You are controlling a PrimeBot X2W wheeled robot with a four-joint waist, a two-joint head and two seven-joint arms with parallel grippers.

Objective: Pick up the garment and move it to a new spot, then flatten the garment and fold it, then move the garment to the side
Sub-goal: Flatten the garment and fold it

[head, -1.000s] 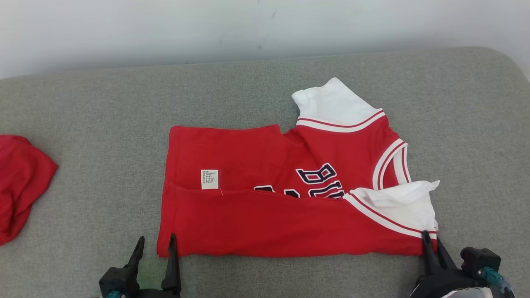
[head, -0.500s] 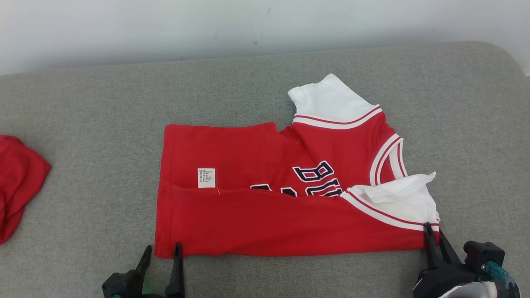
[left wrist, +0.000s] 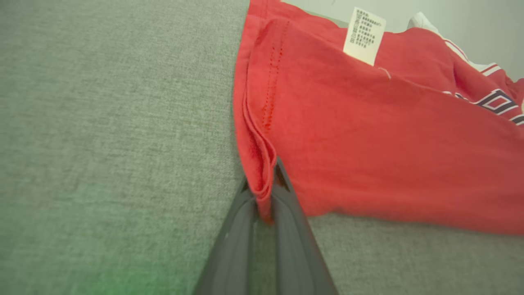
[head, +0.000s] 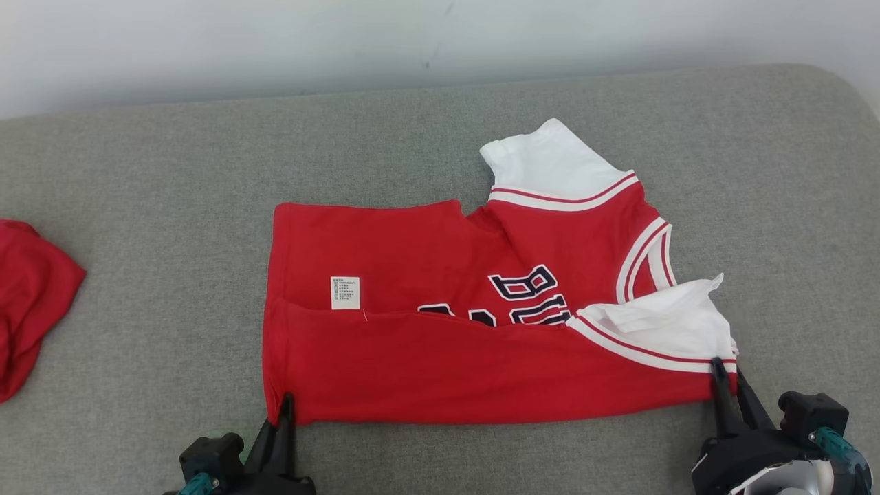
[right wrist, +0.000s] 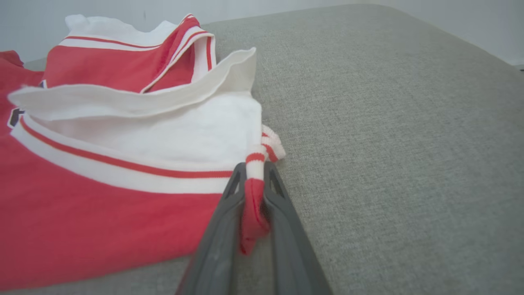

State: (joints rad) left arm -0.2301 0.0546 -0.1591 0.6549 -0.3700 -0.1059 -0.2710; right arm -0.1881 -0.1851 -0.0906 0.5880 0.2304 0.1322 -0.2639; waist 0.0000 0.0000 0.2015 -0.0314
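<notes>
A red jersey (head: 447, 330) with white sleeves, striped trim and dark lettering lies on the grey surface, its near long edge folded over the body. A white care label (head: 345, 293) shows on the inner side. My left gripper (head: 282, 407) is shut on the jersey's near left hem corner, which the left wrist view shows pinched between the fingers (left wrist: 262, 200). At the near right corner my right gripper (head: 720, 371) is shut on the folded edge by the white sleeve; the right wrist view shows red and white fabric (right wrist: 254, 192) clamped between its fingers.
Another red cloth (head: 31, 302) lies at the left edge of the grey padded surface (head: 172, 172). A pale wall (head: 344, 41) runs behind the surface. The surface's rounded corner (head: 825, 82) is at the far right.
My left gripper has moved right onto the hem corner and shut on it. The right gripper, holding its corner, has shifted slightly forward. The head camera has also shifted a little.
</notes>
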